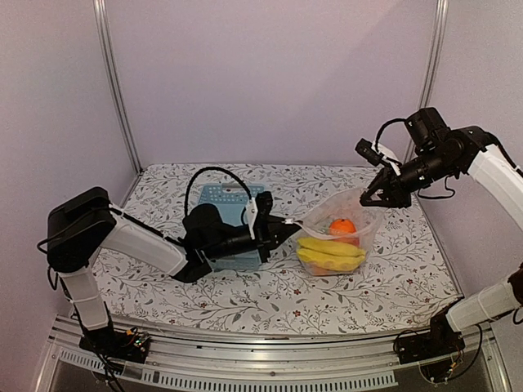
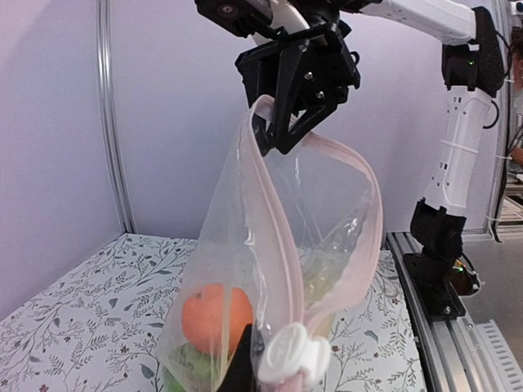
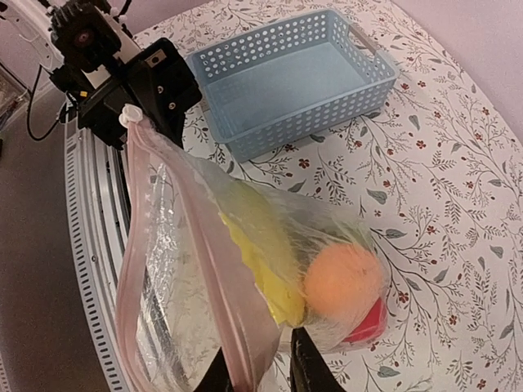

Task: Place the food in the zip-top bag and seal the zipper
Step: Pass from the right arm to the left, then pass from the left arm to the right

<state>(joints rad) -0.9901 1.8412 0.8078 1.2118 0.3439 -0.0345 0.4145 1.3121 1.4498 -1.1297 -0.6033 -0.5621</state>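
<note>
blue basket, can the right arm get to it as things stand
Probably not as is. The right gripper has an edge of the bag between its fingers, the bag stretches across to the left gripper, and the left arm lies over the basket in the top view.

zip-top bag (image 1: 347, 214): clear, crinkly, bottom resting on the worktop just right of the blue basket (image 1: 216, 193), mouth up, pinched at the basket-side end by the left pincer (image 1: 292, 222), the right pincer's fingers apart around the far edge. zipper (image 2: 276, 212): pinkish strip, its two sides bowed apart, unsealed; white slider (image 2: 292, 353) at the basket-side end. food inside: yellow bananas (image 1: 331, 251), orange (image 1: 342, 226), red piece (image 3: 368, 322), green piece (image 2: 189, 359).
</note>
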